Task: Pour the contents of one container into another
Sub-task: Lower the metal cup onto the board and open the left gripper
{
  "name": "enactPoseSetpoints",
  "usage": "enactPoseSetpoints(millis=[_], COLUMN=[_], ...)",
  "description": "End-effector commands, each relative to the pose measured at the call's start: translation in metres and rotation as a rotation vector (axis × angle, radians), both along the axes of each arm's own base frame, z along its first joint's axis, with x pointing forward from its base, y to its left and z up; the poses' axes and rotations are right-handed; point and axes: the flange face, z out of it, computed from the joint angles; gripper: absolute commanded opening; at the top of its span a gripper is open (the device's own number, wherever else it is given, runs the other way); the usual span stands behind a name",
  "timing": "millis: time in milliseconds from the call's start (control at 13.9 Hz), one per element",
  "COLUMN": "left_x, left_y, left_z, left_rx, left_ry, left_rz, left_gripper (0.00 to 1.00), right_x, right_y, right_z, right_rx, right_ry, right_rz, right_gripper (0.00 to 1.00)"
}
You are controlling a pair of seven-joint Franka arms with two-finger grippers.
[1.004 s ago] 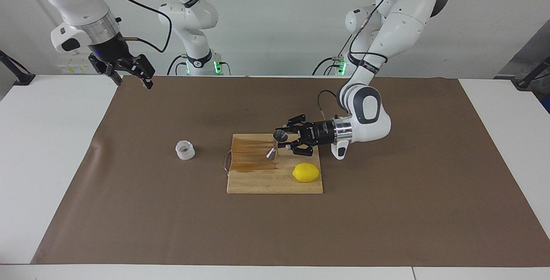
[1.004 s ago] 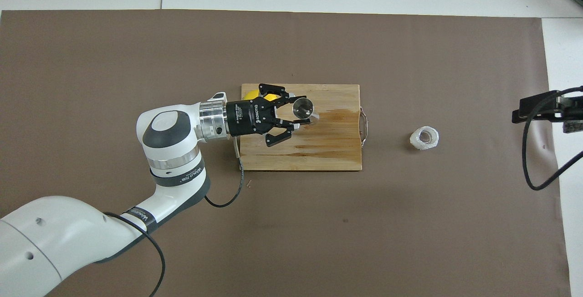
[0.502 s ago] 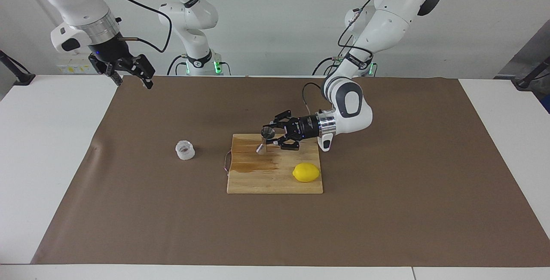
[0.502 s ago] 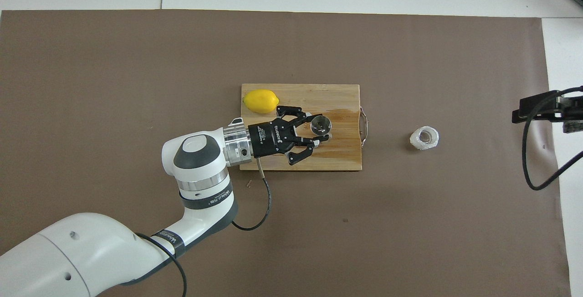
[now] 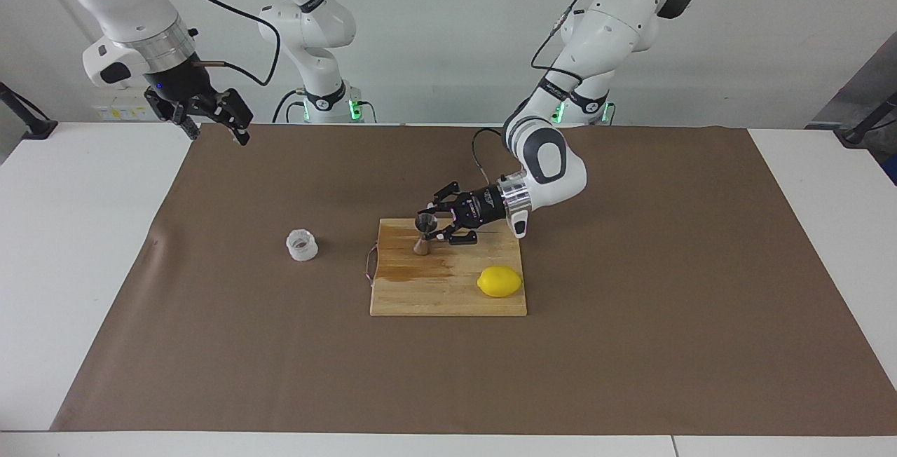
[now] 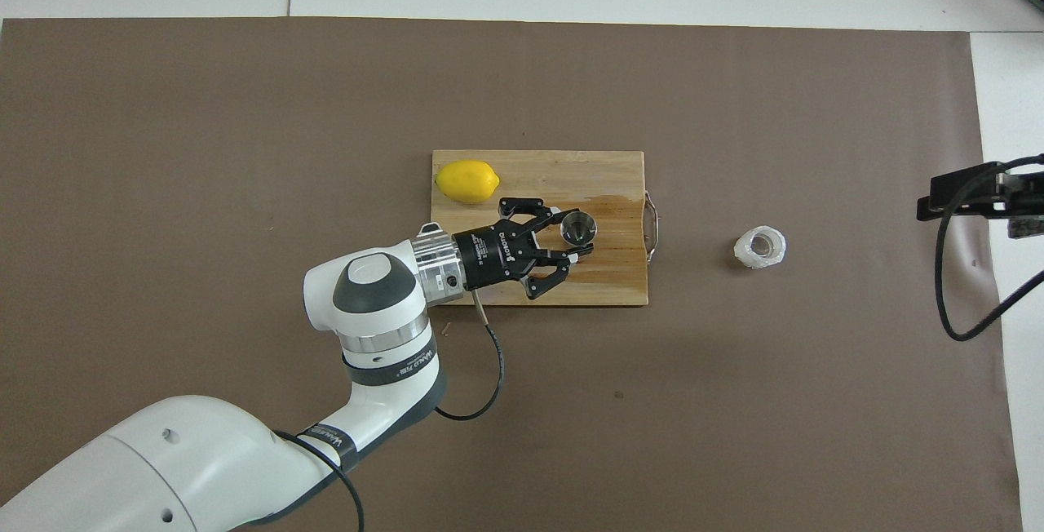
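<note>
In the facing view, your left gripper [image 5: 433, 227] is clamped on the steel jigger [image 5: 423, 234], upright on the cutting board [image 5: 448, 299] toward its handle end. The plastic cup [image 5: 302, 244] sits on the brown mat toward the right arm's end. Your right gripper [image 5: 210, 117] waits high over the mat's side edge, fingers spread.

In the overhead view, the jigger's mouth [image 6: 578, 227] faces up. The lemon [image 6: 466, 181] lies well apart. Releasing unevenly could tip the narrow-waisted jigger.

shiny steel jigger [image 5: 422, 235], crinkled translucent plastic cup [image 5: 302, 244], grained wooden board [image 5: 448, 289].
</note>
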Motion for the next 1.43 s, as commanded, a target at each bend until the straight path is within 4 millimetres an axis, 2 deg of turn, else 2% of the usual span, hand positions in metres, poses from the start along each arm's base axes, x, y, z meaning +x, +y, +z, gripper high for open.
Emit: enactPoseSetpoints(millis=[0,215,574,646,789,1363], left_x=[-0.003,-0.005,0.001,0.003,0.004,0.002], left_y=[-0.003,-0.013,-0.015,-0.017,-0.016,-0.015], left_z=[0.014,0.014,0.013,0.012,0.011,0.003], left_rx=[0.009,0.022,0.024,0.025,0.028,0.064], left_ry=[0.005,0.021,0.033,0.034,0.033,0.034], left_rz=[0.029,0.042,0.057,0.058,0.06,0.069], left_gripper=[0.0,0.0,0.01,0.04,0.23,0.26], right_x=[0.0,-0.001,-0.001,0.0,-0.001,0.0], right_y=[-0.001,-0.001,-0.001,-0.001,-0.001,-0.001], right_z=[0.0,0.001,0.001,0.0,0.001,0.0], right_rx=[-0.006,-0.006,-0.006,-0.006,-0.006,-0.006], right_ry=[0.005,0.004,0.004,0.005,0.004,0.005], right_rz=[-0.014,-0.014,-0.014,-0.014,-0.014,-0.014], right_gripper=[1.0,1.0,1.0,1.0,1.0,1.0])
